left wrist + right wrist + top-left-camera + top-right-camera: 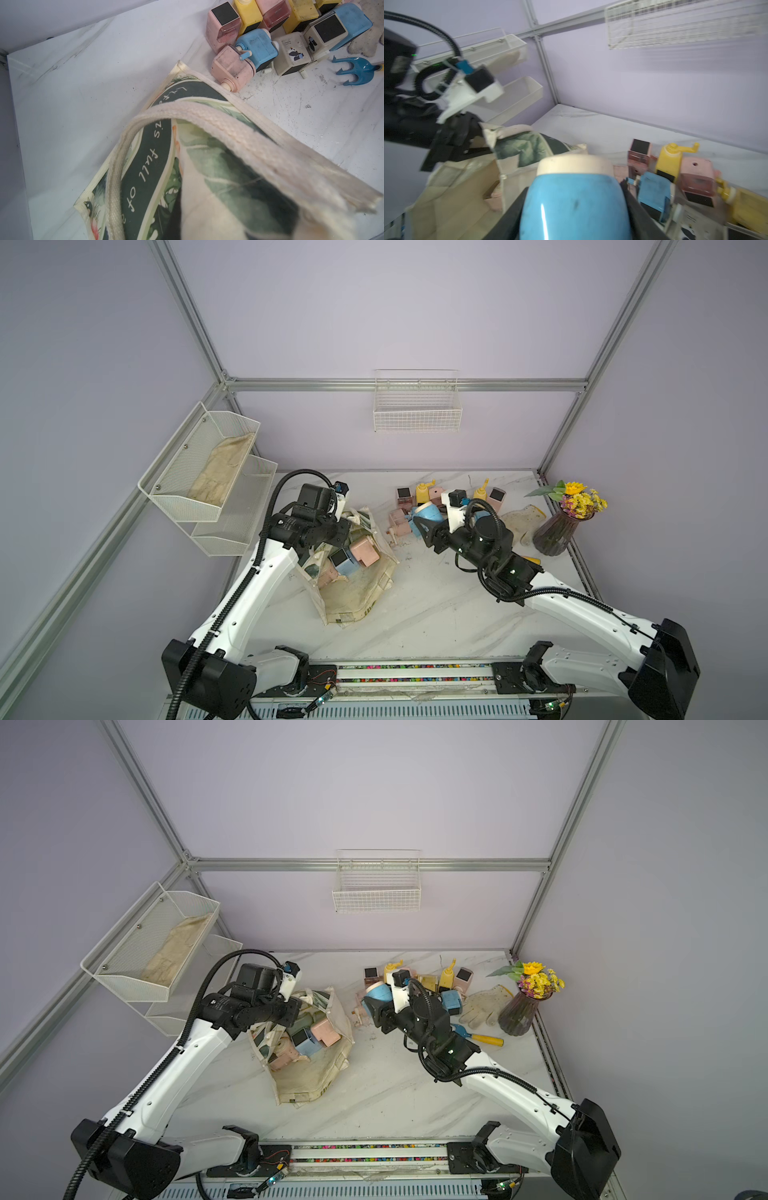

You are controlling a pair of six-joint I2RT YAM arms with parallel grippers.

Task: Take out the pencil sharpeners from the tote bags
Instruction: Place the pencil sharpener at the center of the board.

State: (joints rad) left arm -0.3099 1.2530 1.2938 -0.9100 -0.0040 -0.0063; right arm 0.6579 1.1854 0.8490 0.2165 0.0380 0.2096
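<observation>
The cream tote bag (pixel 357 589) (pixel 309 1077) with green leafy print lies left of the table's middle, mouth open. Pink (pixel 365 552) and blue (pixel 343 562) pencil sharpeners show inside it. My left gripper (pixel 345 526) is shut on the bag's upper rim and holds it up; bag cloth (pixel 218 166) hides its jaws in the left wrist view. My right gripper (pixel 422 520) (pixel 575 207) is shut on a blue pencil sharpener with a cream end (pixel 575 199) (pixel 378 995), held above the table to the right of the bag. Several more sharpeners (pixel 415 497) (pixel 259 41) are piled at the back.
A dirty white glove (pixel 482 1004) and a blue hand rake with yellow handle (pixel 478 1036) (pixel 357 70) lie right of the pile. A vase of flowers (pixel 555 533) stands at the right edge. Mesh shelves (pixel 208 472) hang on the left wall, a wire basket (pixel 417 406) on the back wall.
</observation>
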